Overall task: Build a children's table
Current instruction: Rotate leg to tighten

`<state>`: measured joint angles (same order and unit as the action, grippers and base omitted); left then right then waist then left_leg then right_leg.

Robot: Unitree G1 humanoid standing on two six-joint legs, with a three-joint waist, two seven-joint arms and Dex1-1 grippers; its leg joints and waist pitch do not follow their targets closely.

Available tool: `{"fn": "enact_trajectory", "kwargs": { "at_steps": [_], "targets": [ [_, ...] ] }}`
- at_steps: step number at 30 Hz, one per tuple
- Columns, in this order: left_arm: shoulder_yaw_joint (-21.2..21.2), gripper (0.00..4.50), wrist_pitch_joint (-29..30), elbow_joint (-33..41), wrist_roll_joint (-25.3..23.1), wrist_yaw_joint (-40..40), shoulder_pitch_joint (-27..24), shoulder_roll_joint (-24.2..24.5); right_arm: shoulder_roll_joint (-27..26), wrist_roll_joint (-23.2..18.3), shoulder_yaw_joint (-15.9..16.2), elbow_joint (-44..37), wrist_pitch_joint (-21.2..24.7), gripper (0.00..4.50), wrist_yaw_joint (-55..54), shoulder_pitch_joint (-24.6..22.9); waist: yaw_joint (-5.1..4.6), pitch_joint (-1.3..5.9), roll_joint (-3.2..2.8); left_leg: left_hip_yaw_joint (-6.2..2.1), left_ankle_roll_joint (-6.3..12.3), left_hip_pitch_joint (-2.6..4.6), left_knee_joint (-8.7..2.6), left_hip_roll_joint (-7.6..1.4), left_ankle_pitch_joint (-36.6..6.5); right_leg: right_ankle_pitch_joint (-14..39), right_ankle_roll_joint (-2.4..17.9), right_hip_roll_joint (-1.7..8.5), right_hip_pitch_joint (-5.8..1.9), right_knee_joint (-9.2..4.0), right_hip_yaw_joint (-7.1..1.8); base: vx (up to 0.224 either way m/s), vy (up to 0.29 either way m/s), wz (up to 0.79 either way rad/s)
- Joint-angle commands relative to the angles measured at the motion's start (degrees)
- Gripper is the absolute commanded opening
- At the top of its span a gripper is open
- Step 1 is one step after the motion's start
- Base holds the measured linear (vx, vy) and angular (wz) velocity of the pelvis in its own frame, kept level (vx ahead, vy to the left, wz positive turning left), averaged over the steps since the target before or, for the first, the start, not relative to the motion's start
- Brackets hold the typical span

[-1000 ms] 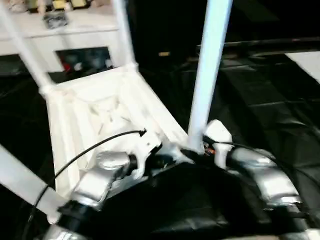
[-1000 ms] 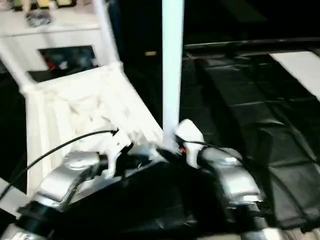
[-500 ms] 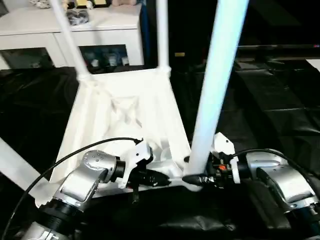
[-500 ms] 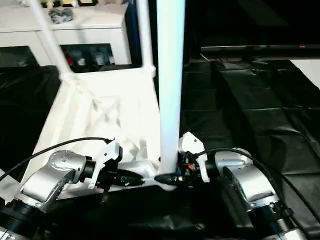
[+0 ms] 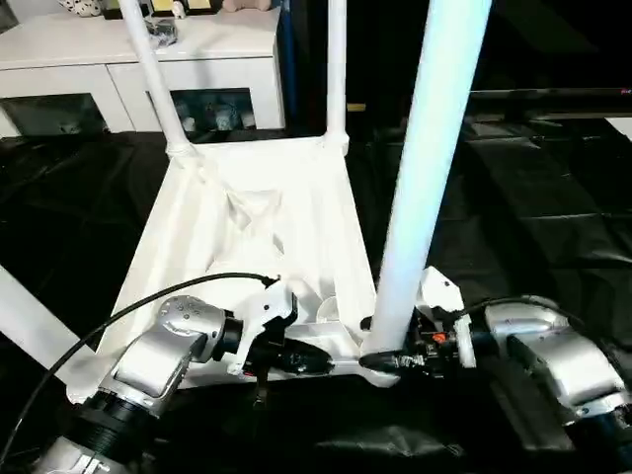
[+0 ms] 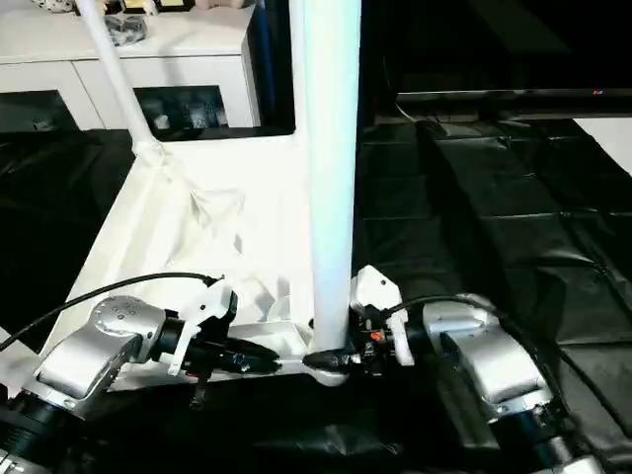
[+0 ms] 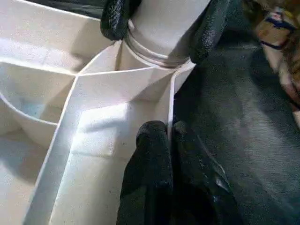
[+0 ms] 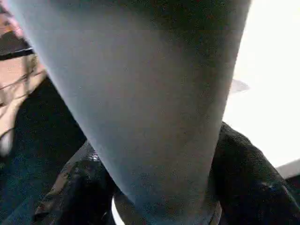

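Fingers of the right gripper (image 7: 159,26) stood one on each side of the base of a long white tapered tube leg (image 5: 420,188), closed around it where it entered the corner socket of the white plastic rectangular tabletop (image 5: 267,247). Just beside them, the left gripper (image 7: 169,140) had its two black fingers (image 7: 150,154) pressed together on the thin outer wall of that same corner, one finger inside the ribbed underside and one outside it. That tabletop lay upside down on black sheeting (image 5: 533,197), stretching away from both sets of fingers, with its ribs and a curved inner wall facing up. Beyond the fingers, at the far corners, two more white tube legs (image 5: 153,74) (image 5: 337,69) rose upright from their sockets, and a fourth white leg (image 5: 30,331) slanted out beside the left forearm. Well past the tabletop stood a white cabinet with glass doors (image 5: 118,69), small things on top.
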<state>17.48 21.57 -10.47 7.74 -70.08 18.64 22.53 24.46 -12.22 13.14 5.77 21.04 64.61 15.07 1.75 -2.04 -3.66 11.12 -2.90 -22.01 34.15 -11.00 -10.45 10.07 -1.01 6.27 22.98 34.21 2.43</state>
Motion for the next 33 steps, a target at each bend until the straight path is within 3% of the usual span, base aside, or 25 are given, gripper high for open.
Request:
{"fn": "enact_trajectory", "kwargs": {
  "at_steps": [1, 3, 7, 10, 11, 13, 16, 17, 18, 20, 23, 25, 26, 27, 29, 33],
  "targets": [
    [-0.81, 0.0, -0.55, 0.61, 0.41, 6.79, 3.14, -5.55, -6.65, 2.44, 1.21, 4.09, -1.03, 2.44, -10.56, 0.99, -0.56, 3.03, 1.09, -0.62, 1.26, 0.78, -4.41, -1.38, -15.15, 18.74, 11.42, 1.28, -1.8, -4.42, -1.29, 0.0, 0.0, 0.0],
    [-0.88, 0.0, 0.01, 0.56, -0.02, 8.39, 3.26, -6.43, -7.93, 3.25, 0.87, 5.36, -1.32, 2.44, -13.12, 1.33, -1.19, 3.03, 1.25, -0.99, 0.1, 0.59, -4.72, -1.29, -16.38, 21.13, 10.08, 1.3, -2.1, -4.51, -1.0, 0.0, 0.0, 0.0],
    [-0.72, 0.0, 2.36, 0.49, -2.36, 16.73, 3.39, -10.92, -13.65, 5.64, -0.3, 9.15, 0.85, 2.43, -23.83, 2.53, -2.71, 2.92, 1.3, -1.05, -0.04, 0.67, -4.73, -1.24, -18.77, 22.04, 9.79, 1.14, -1.8, -4.85, -1.03, 0.0, 0.0, 0.0],
    [-1.3, 0.0, 3.27, -0.02, -2.92, 20.58, 3.52, -12.92, -15.64, 6.78, -0.65, 10.57, 1.08, 2.42, -28.1, 3.06, -2.84, 2.93, 1.4, -0.97, 0.38, 0.84, -4.58, -1.18, -19.52, 23.32, 9.18, 1.1, -1.56, -5.14, -1.1, 0.0, 0.0, 0.0],
    [-1.96, 0.0, 3.78, -0.59, -3.76, 24.85, 3.54, -15.57, -18.29, 9.36, -0.91, 12.74, 0.13, 2.42, -34.01, 3.86, -2.98, 2.97, 1.16, -1.01, 0.01, 0.82, -4.65, -1.24, -19.36, 23.26, 8.96, 1.05, -1.48, -5.22, -1.02, 0.0, 0.0, 0.0],
    [-1.79, 0.0, 3.82, -0.21, -4.22, 27.13, 3.03, -18.19, -21.22, 10.44, -0.58, 13.6, 0.13, 2.42, -36.86, 4.16, -3.33, 2.92, 1.36, -1.17, -0.05, 0.54, -4.78, -1.0, -19.92, 24.27, 8.43, 1.0, -1.76, -5.27, -0.82, 0.0, 0.0, 0.0],
    [-0.96, 0.0, 4.16, 0.73, -4.02, 26.64, 2.51, -18.76, -21.8, 10.38, 0.69, 12.95, -0.67, 2.42, -35.69, 3.75, -3.19, 2.99, 1.39, -1.12, 0.63, 0.72, -4.63, -1.05, -20.48, 25.36, 7.49, 1.1, -1.46, -5.6, -1.03, 0.0, 0.0, 0.0],
    [-0.92, 0.0, 4.18, 0.78, -4.01, 26.59, 2.49, -18.75, -21.82, 10.34, 0.72, 12.93, -0.7, 3.12, -35.61, 3.73, -3.17, 2.98, 1.33, -1.15, 0.8, 0.63, -4.71, -1.08, -20.38, 25.07, 7.48, 1.08, -1.5, -5.56, -1.04, 0.0, 0.0, 0.0],
    [-0.65, 0.0, 4.18, 1.21, -3.87, 26.22, 2.39, -18.49, -22.0, 9.08, 0.0, 12.65, -0.39, 3.12, -34.98, 3.7, -3.2, 2.98, 1.22, -1.14, 0.97, 0.58, -4.75, -1.08, -20.48, 24.87, 7.47, 1.04, -1.49, -5.54, -1.0, 0.0, 0.0, 0.0],
    [-0.63, 0.0, 3.69, 1.56, -3.31, 24.89, 2.45, -17.59, -20.82, 8.04, -0.83, 12.04, -0.39, 3.12, -33.56, 4.08, -3.18, 3.05, 0.99, -1.15, 0.92, 0.65, -4.76, -1.11, -20.53, 24.15, 7.66, 1.03, -1.43, -5.5, -1.0, 0.0, 0.0, 0.0],
    [-0.53, 0.0, 3.29, 2.05, -2.99, 23.59, 2.36, -16.79, -19.32, 8.23, -0.53, 11.56, -1.22, 3.62, -31.81, 4.43, -3.16, 3.12, 0.8, -1.16, 0.89, 0.66, -4.83, -1.2, -20.67, 21.89, 8.37, 0.95, -1.54, -5.28, -1.0, 0.0, 0.0, 0.0],
    [-0.58, 0.0, 2.18, 3.01, -2.01, 19.83, 2.07, -14.99, -15.18, 7.21, 0.45, 9.27, -1.92, 3.62, -24.5, 4.47, -2.97, 3.24, 0.94, -1.06, 1.44, 0.59, -4.73, -1.24, -19.73, 19.55, 9.11, 0.93, -1.77, -5.1, -1.03, 0.0, 0.0, 0.0],
    [-0.65, 0.0, 1.94, 3.21, -1.73, 18.83, 2.03, -14.46, -13.87, 6.72, 0.77, 8.43, -2.12, 3.62, -22.04, 4.36, -2.89, 3.22, 0.68, -1.05, 1.59, 0.59, -4.72, -1.26, -19.46, 18.81, 9.39, 0.94, -1.8, -5.02, -1.06, 0.0, 0.0, 0.0],
    [-0.71, 0.0, 1.58, 3.31, -1.51, 17.98, 2.0, -14.03, -12.83, 6.44, 1.02, 7.71, -2.5, 3.62, -20.02, 4.23, -2.63, 3.32, 0.97, -0.81, 2.56, 0.63, -4.51, -1.34, -18.19, 15.82, 10.54, 0.93, -1.83, -4.87, -1.18, 0.0, 0.0, 0.0],
    [-0.68, 0.0, 1.43, 3.85, -0.73, 15.92, 1.83, -13.0, -10.87, 5.12, 0.99, 6.08, -2.34, 3.62, -16.47, 3.87, -2.51, 3.32, 1.0, -0.71, 3.06, 0.6, -4.38, -1.3, -17.37, 15.23, 11.13, 1.0, -1.89, -4.8, -1.2, 0.0, 0.0, 0.0],
    [0.29, 0.0, 0.52, 5.43, 1.67, 7.2, 1.34, -8.48, -4.01, 0.76, 0.83, 1.26, -1.79, 3.62, -4.68, 2.74, -1.21, 3.62, 0.98, -0.63, 5.63, 0.56, -4.04, -1.53, -11.98, 9.62, 13.02, 1.08, -2.37, -4.01, -1.22, 0.0, 0.0, 0.0]
  ]
}}
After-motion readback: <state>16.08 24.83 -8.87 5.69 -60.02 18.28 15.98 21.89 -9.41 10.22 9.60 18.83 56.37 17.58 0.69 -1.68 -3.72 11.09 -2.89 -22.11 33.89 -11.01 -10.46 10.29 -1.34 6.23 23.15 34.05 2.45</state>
